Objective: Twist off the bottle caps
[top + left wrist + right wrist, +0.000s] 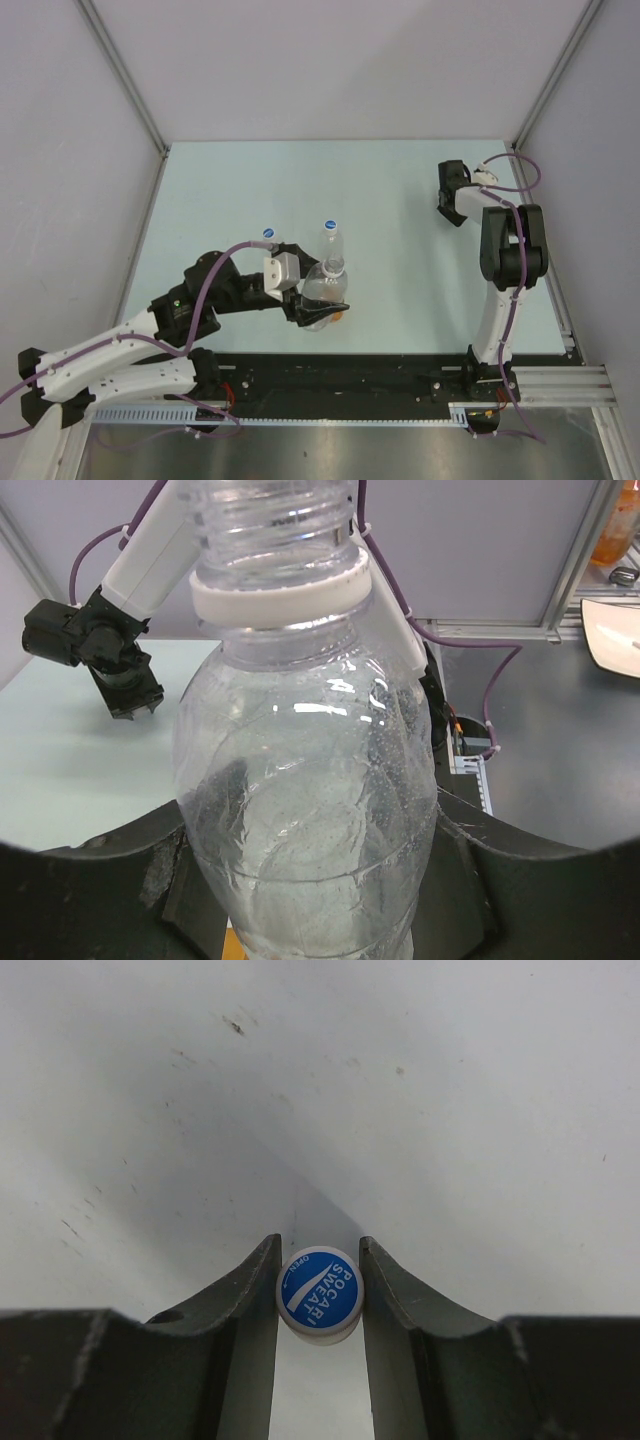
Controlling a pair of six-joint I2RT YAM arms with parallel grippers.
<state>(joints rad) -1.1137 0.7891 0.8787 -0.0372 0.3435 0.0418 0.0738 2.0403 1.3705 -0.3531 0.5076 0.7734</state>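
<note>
A: How was the left gripper [322, 312] found?

B: It was closed on the belly of a clear bottle [305, 810], which was held upright. Bare screw threads were seen on its neck above a white collar ring [280, 590]; the mouth was cut off by the edge of the wrist view.

A: Where was that bottle placed?

B: It was held just on the near side of the capped bottle [332, 252] — the upright one topped by a blue cap [330, 226]. Whether the two were touching could not be told.

A: Was anything else noted around the capped bottle?

B: A second blue cap [268, 233] was seen near it on the left, beyond the left wrist; the bottle beneath it could hardly be made out. A scrap of orange [338, 316] was glimpsed on its near side, just beside the held bottle's base and mostly hidden by the fingers.

A: And the right gripper [318, 1243]?

B: It was seen well apart from the capped bottle, to the right and farther back. A loose blue cap [319, 1292] was pinched between its fingertips — the white lettering was turned to the wrist camera, with "POCARI SWEAT" and "OPEN" readable. Whether that cap was resting on the table [420, 290] or lifted off it could not be told.
</note>
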